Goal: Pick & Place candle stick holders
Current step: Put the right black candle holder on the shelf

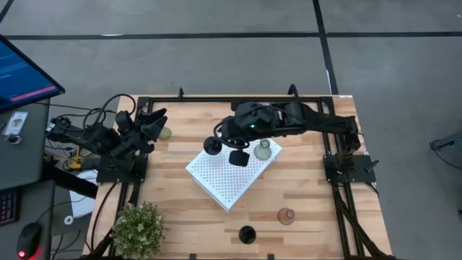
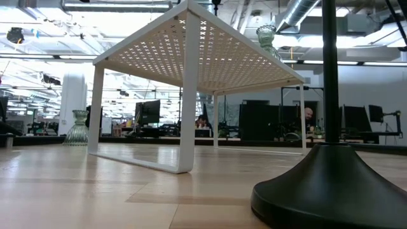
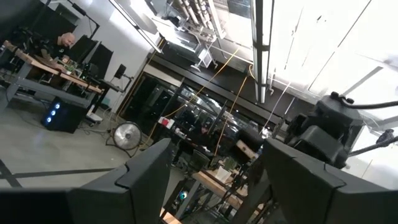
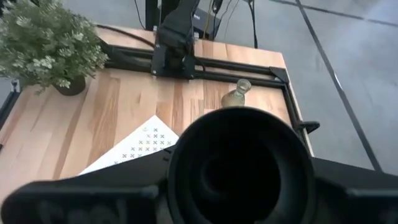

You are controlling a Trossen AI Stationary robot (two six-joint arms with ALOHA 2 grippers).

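Observation:
My right gripper [image 1: 219, 143] reaches from the right over the far-left corner of the white perforated board [image 1: 224, 180] and is shut on a black candle stick holder [image 1: 212, 146]. The holder's round hollow end [image 4: 239, 165] fills the right wrist view. A pale green holder [image 1: 263, 150] stands on the board. Another pale green holder [image 1: 165, 133] stands on the table by my left gripper [image 1: 154, 121], which is open, empty and parked at the left. A pink holder [image 1: 286, 216] and a black holder [image 1: 247, 234] stand near the front edge. My right gripper holds the black holder between its two fingers [image 4: 81, 196], which stand on either side of it and come slanting down from the table's right. The holder's round end [image 4: 239, 124] faces the wrist camera and hides the place of contact. The holder is lifted clear, above the board's corner.
A bushy green plant [image 1: 137, 230] stands at the table's front-left corner. The board is a raised shelf on legs [image 2: 187, 114], with open space beneath it. The black holder near the front edge looms at the right of the low view [image 2: 331, 184].

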